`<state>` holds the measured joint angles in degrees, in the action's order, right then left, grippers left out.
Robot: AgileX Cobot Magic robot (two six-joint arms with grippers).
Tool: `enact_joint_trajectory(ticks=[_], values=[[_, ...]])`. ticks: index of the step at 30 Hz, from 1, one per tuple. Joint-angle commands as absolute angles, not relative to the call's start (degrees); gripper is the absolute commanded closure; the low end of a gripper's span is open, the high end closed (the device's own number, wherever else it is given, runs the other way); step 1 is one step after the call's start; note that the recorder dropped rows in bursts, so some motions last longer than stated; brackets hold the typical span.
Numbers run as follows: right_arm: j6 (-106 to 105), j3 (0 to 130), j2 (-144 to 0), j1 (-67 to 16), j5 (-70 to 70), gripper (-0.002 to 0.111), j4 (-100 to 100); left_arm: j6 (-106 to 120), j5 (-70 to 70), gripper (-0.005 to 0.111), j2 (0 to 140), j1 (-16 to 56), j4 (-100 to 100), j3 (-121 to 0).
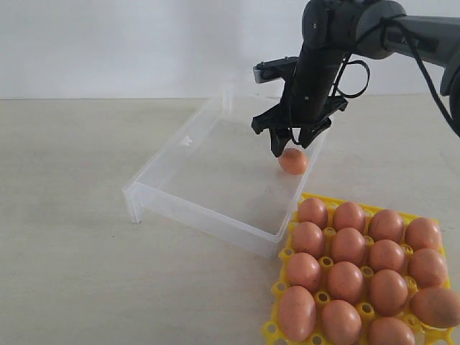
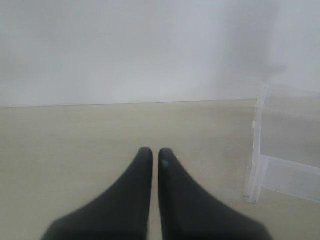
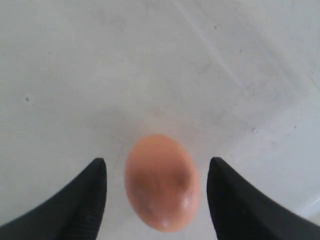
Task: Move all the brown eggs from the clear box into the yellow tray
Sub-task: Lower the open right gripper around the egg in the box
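One brown egg [image 1: 293, 161] lies on the floor of the clear box [image 1: 165, 194], near its far right wall. My right gripper [image 1: 290, 146] hangs just above it, open. In the right wrist view the egg [image 3: 161, 182] sits between the two black fingers [image 3: 85, 200] with a gap on each side, touching neither. The yellow tray [image 1: 275, 330] stands in front of the box at the right, its cups filled with several brown eggs [image 1: 348, 246]. My left gripper [image 2: 155, 155] is shut and empty, high over the table beside a corner of the clear box [image 2: 255, 165].
The beige table [image 1: 65, 237] stretches left of the box. A white wall [image 1: 108, 43] runs behind it. The right arm [image 1: 402, 32] comes in from the upper right over the box's far wall.
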<state>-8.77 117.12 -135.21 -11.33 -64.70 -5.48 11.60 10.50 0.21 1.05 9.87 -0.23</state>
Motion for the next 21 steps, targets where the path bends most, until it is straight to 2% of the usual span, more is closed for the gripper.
enact_joint_trajectory(ticks=[1, 21], values=[[-9.3, 117.1, -135.2, -11.3, -66.4, 0.057, -5.7, 11.6, 10.4, 0.103, 0.0, 1.2, 9.8, 0.0], [-10.6, 117.1, -136.8, -11.5, -63.3, 0.057, -7.7, 11.6, 10.4, 0.103, 0.0, 1.2, 9.8, 0.0]])
